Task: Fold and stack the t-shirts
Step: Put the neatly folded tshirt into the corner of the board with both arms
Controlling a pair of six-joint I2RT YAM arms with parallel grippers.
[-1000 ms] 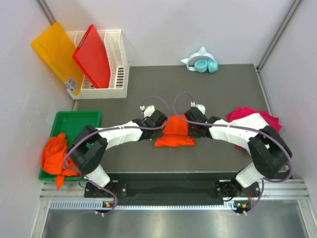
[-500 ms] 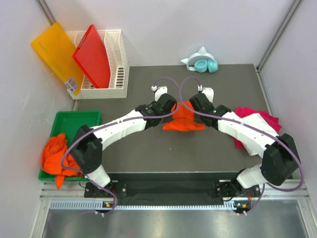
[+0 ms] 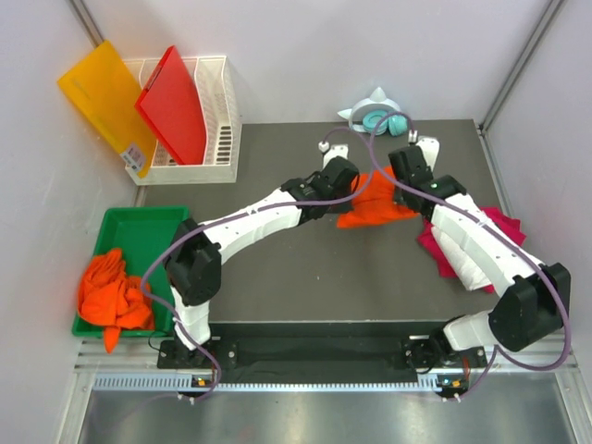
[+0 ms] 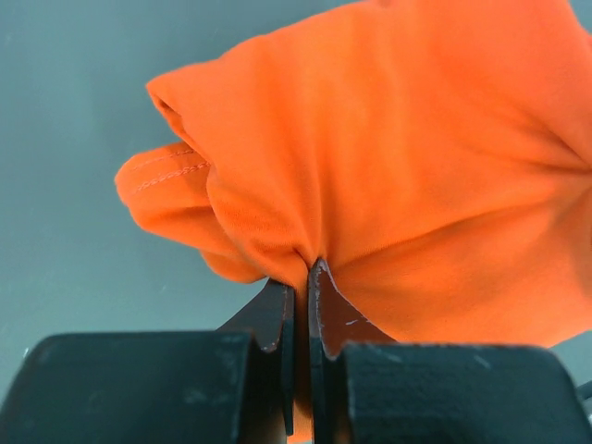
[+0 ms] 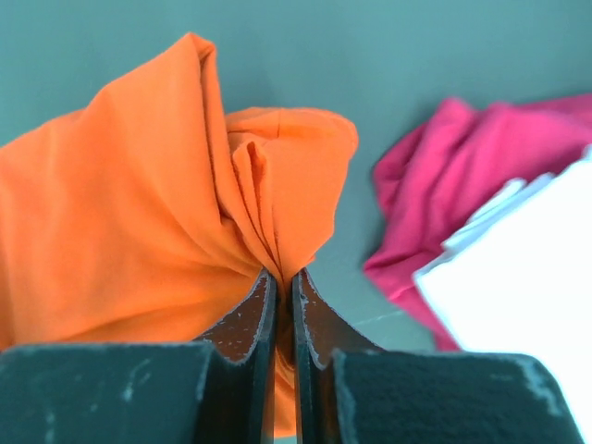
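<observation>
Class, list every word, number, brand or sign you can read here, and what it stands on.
None can be read.
A white label on the yellow-orange board: too small to read.
The orange t-shirt, in both wrist views: no print showing.
</observation>
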